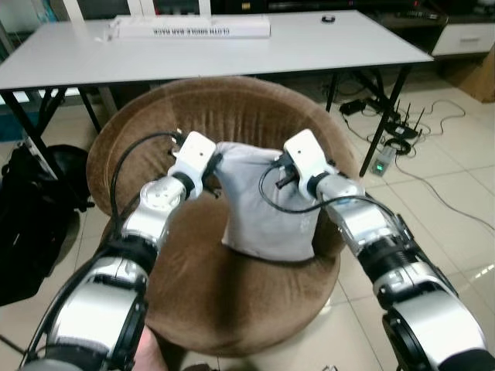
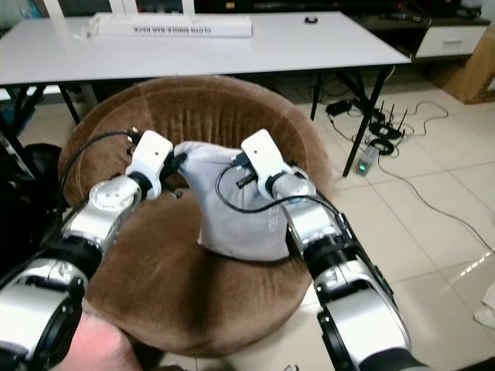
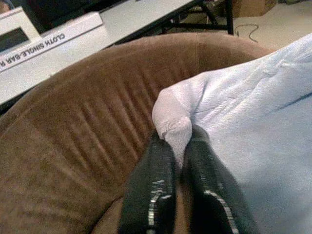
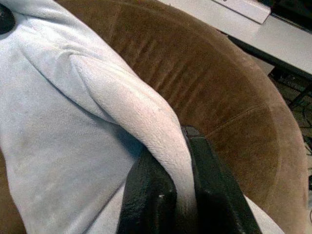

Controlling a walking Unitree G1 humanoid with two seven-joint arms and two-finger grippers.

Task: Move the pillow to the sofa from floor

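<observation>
Left wrist view showed you the left gripper (image 3: 178,146) jaws pinching the grey pillow (image 1: 263,205); the right gripper (image 4: 187,170) clamped another corner, over the brown sofa (image 1: 232,108). The tabletop's box (image 1: 193,28) read "CLOTH SINGLE-BAR RACK".

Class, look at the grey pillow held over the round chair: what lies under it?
Under the grey pillow is the brown sofa's seat. Both grippers, left and right, pinch its top corners. The seat patch directly beneath is covered.
</observation>
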